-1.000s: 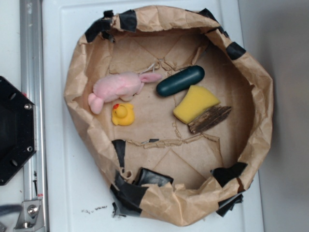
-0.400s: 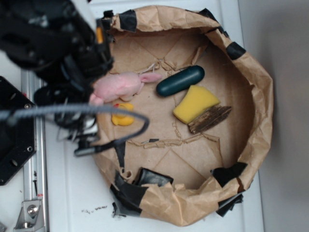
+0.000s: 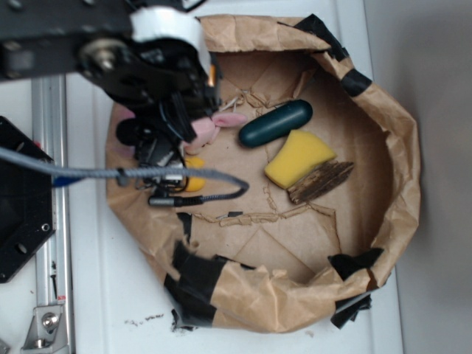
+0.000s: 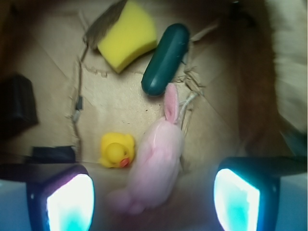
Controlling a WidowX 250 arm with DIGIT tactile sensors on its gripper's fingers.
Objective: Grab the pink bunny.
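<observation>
The pink bunny (image 4: 156, 159) lies on the brown paper floor of the bowl, ears toward the green capsule. In the exterior view only its head and one ear (image 3: 214, 123) show past the arm. My gripper (image 4: 153, 199) is open, its two fingers wide apart above the bunny's rear end, not touching it. In the exterior view the arm covers the bunny's body and the gripper (image 3: 158, 136) itself is hidden under it. The yellow rubber duck (image 4: 116, 150) sits just beside the bunny, and part of it shows in the exterior view (image 3: 193, 174).
A dark green capsule (image 3: 275, 122), a yellow sponge (image 3: 298, 158) and a piece of bark (image 3: 320, 181) lie right of the bunny. The crumpled paper bowl's wall (image 3: 398, 140) rings everything. A black cable (image 3: 184, 193) hangs under the arm. A metal rail (image 3: 46, 221) runs at the left.
The arm has come in from the upper left and moved right over the bunny, covering most of it. The paper bowl's left wall has shifted slightly.
</observation>
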